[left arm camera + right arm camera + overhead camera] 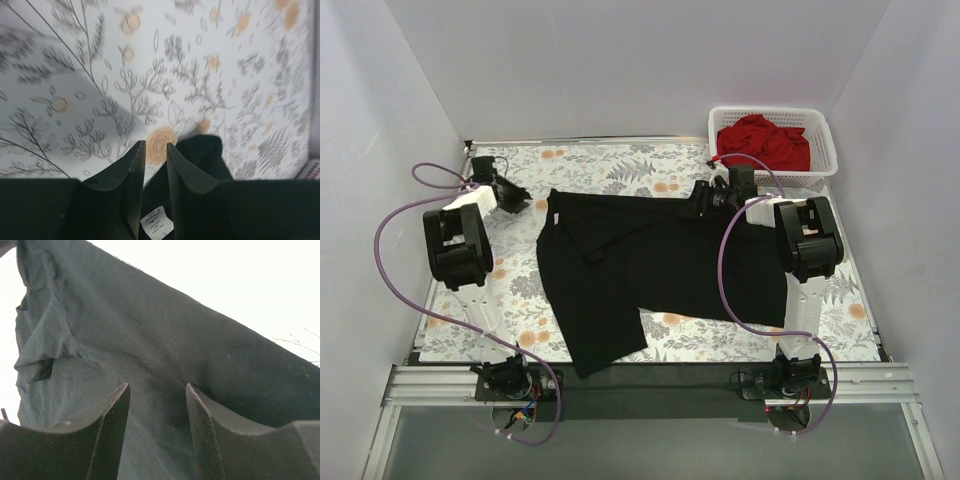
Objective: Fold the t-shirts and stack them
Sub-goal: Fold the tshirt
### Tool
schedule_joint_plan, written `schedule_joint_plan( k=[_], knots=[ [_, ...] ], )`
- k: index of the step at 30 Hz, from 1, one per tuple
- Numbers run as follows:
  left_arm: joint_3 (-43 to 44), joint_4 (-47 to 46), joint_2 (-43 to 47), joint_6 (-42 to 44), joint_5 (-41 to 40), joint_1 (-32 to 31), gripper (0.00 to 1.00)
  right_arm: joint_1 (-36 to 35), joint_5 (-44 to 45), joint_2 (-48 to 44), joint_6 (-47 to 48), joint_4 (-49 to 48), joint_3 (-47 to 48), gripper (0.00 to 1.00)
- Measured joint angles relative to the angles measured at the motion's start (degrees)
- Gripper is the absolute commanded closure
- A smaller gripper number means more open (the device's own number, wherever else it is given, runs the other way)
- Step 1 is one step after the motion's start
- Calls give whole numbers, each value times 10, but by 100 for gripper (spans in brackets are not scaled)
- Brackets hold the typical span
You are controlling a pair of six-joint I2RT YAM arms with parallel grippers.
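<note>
Black t-shirt point(650, 270) lay spread mid-table on the floral cloth point(700, 345), rumpled, one flap hanging toward the arm bases. No clean fold yet, by my read. Left gripper point(155, 145) was moving in the air just left of its far-left corner, fingers almost together; no cloth was pinched. Right gripper point(157, 386) was spread open over the shirt's far edge. Red t-shirt point(765, 140) was bunched in the white basket point(825, 150), far right. Nothing stacked, so most of the job was left.
</note>
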State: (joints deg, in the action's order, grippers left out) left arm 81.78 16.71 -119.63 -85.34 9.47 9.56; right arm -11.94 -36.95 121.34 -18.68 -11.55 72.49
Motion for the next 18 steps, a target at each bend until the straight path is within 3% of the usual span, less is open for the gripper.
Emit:
schedule_joint_plan(
  k=[5, 9, 10, 14, 18],
  knots=[
    [6, -35, 9, -1, 12, 30, 65, 3, -6, 0, 4, 2, 0, 52],
    [9, -50, 14, 24, 30, 23, 43, 3, -7, -1, 11, 6, 1, 52],
    [12, -51, 14, 31, 34, 19, 42, 3, -7, -1, 12, 7, 1, 52],
    [22, -55, 13, 78, 55, -2, 43, 3, -9, -1, 16, 9, 2, 52],
    [34, -59, 9, 130, 64, -26, 57, 3, -10, -1, 22, 10, 2, 52]
  ],
)
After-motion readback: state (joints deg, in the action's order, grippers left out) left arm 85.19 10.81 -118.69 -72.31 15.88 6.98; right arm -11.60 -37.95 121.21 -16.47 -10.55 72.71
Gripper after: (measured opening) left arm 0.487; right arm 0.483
